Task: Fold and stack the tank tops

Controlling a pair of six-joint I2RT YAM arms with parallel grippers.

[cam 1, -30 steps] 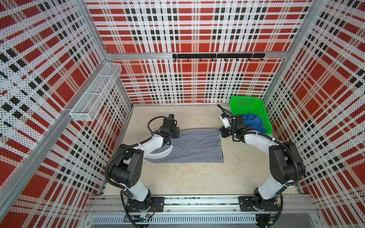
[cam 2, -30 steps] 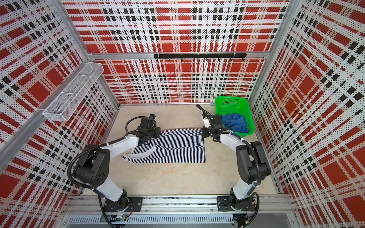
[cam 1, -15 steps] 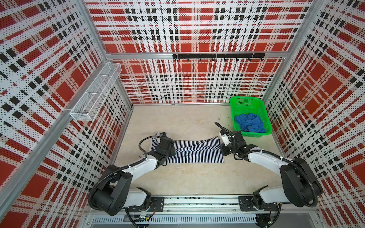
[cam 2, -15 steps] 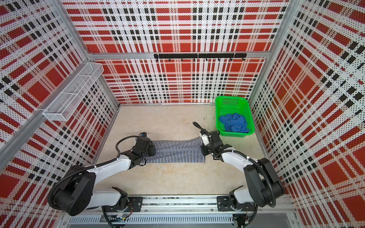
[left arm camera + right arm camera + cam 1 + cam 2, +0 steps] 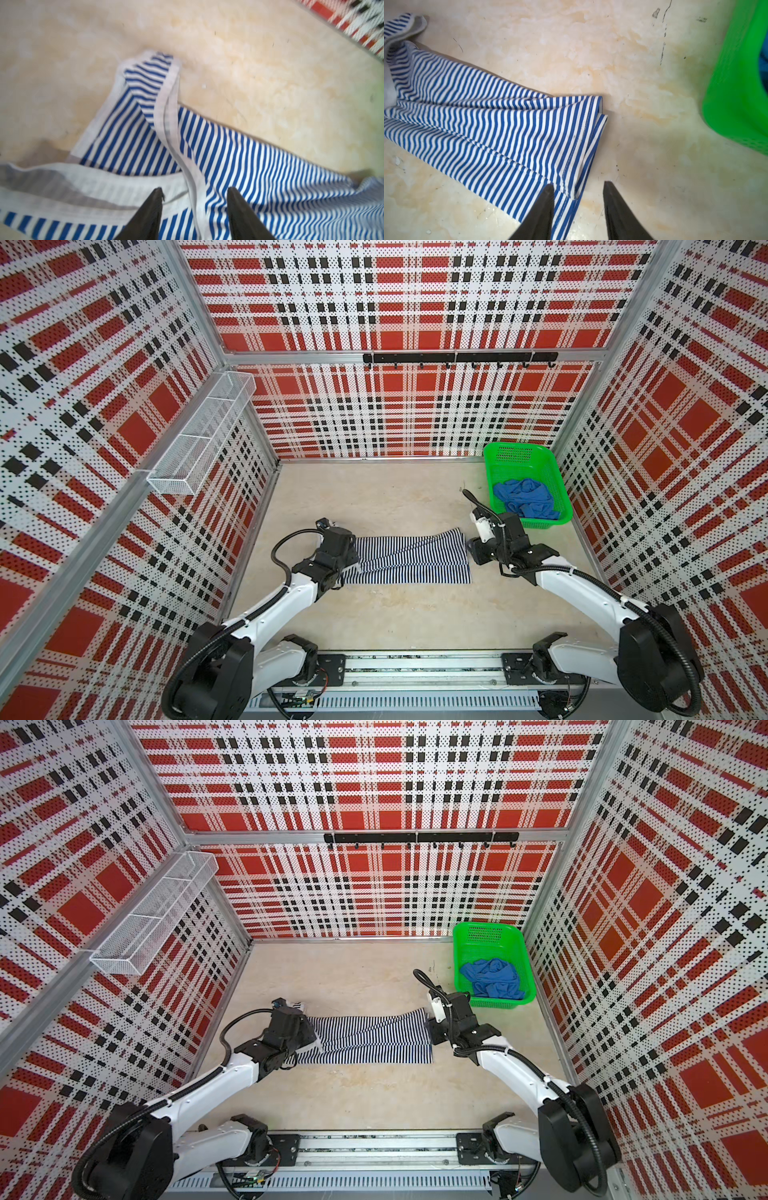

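Left claw (image 5: 194, 189) parted over striped tank top (image 5: 409, 558) strap end; right claw (image 5: 578, 184) parted at hem; blue tank top (image 5: 525, 498) in basket (image 5: 514, 454).

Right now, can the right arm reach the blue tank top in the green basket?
Probably yes: the right gripper is open and empty, the blue tank top lies uncovered in the green basket close by.

I am viewing the left arm (image 5: 270, 608) and the right arm (image 5: 582, 589), both showing white link shells and bulky black joint housings (image 5: 226, 672). Black corrugated cable (image 5: 277, 560) is looping off each wrist. The left gripper (image 5: 194, 190) and right gripper (image 5: 577, 184) are presenting black fingers (image 5: 145, 218) tapering to points. Black base plates (image 5: 330, 670) are fixing both arms to a silver rail (image 5: 419, 672).
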